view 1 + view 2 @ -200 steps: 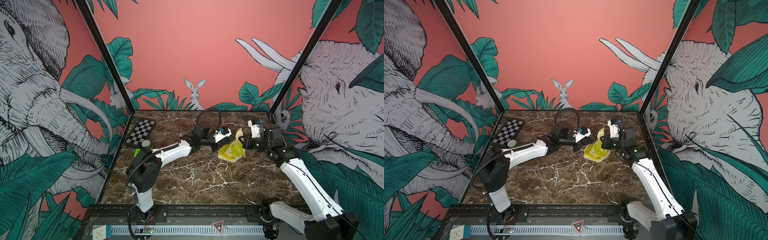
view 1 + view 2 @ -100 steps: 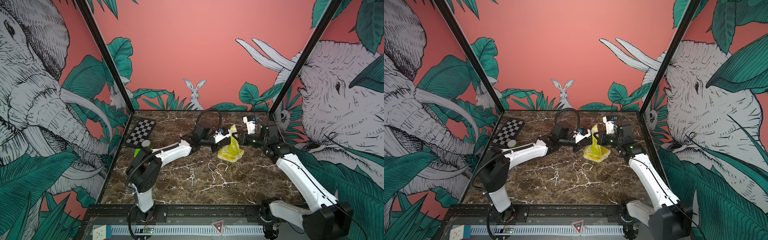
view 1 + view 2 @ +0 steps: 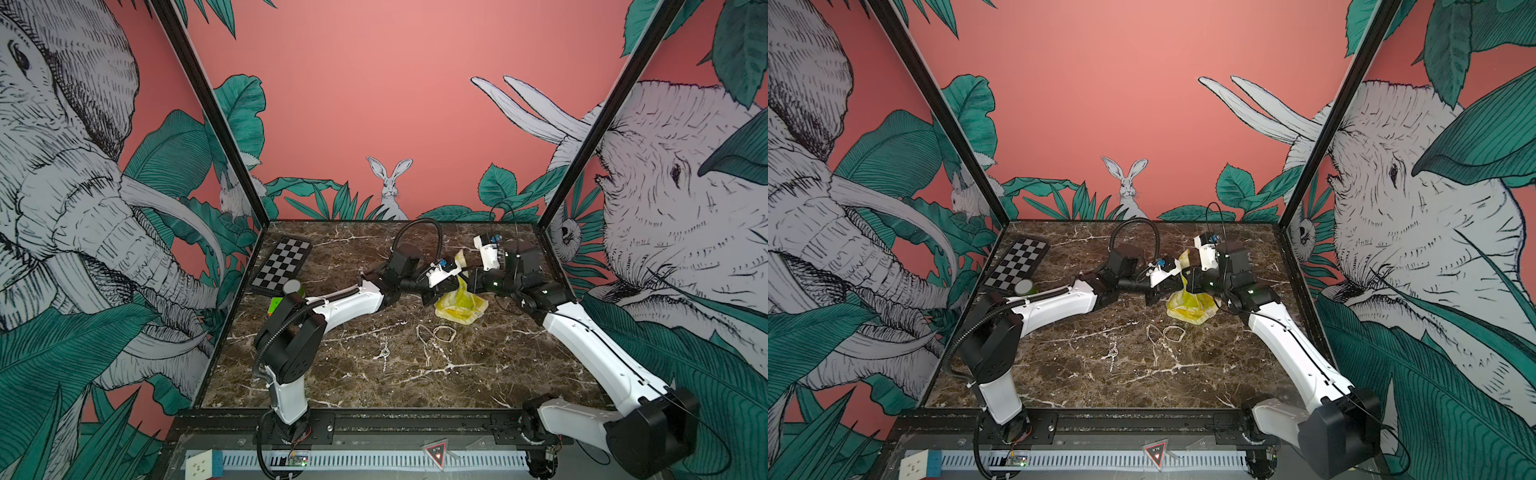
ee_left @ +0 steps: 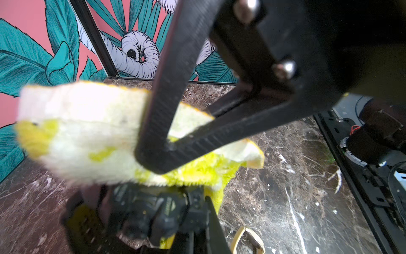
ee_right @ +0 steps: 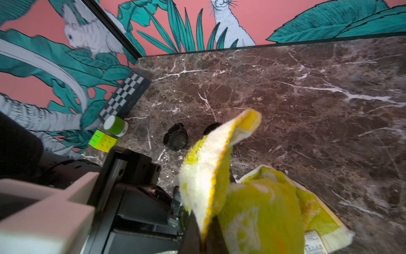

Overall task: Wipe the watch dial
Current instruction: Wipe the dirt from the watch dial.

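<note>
Two claws meet over the back-middle of the marble table (image 3: 374, 395), tips just beside each other. Right claw (image 4: 153, 158): jaws pressed fully together on a fold of the yellow cloth (image 3: 459, 305). One flap sticks up past the jaws and the rest trails down onto the table. Left claw (image 3: 428, 296): its own fingers barely show, but it reads as all but closed. I judge it pinches the watch (image 4: 142, 209), the blurred black body with yellow lettering right at its tip in the left wrist view. Key relation: in both top views the right claw sits at roughly 3 o'clock of the left claw. In the left wrist view the pinched fold lies just beside the watch; touching or a hair apart, cannot tell. Watch's long axis and which way the dial faces are too blurred to say. Cloth arm looks like the mover, left arm the holder. Next stroke probably drags the fold toward 9 o'clock, across the dial. No wipe contact shows yet. Extra: the right wrist view shows a round black thing (image 5: 175, 140) lying flat on the table, well apart from both claws. It is near a green cylinder (image 5: 116, 126) and a colour cube (image 5: 102, 141); maybe another watch, cannot tell. Rubber bands (image 3: 436, 332) lie at 6 o'clock of the cloth.
</note>
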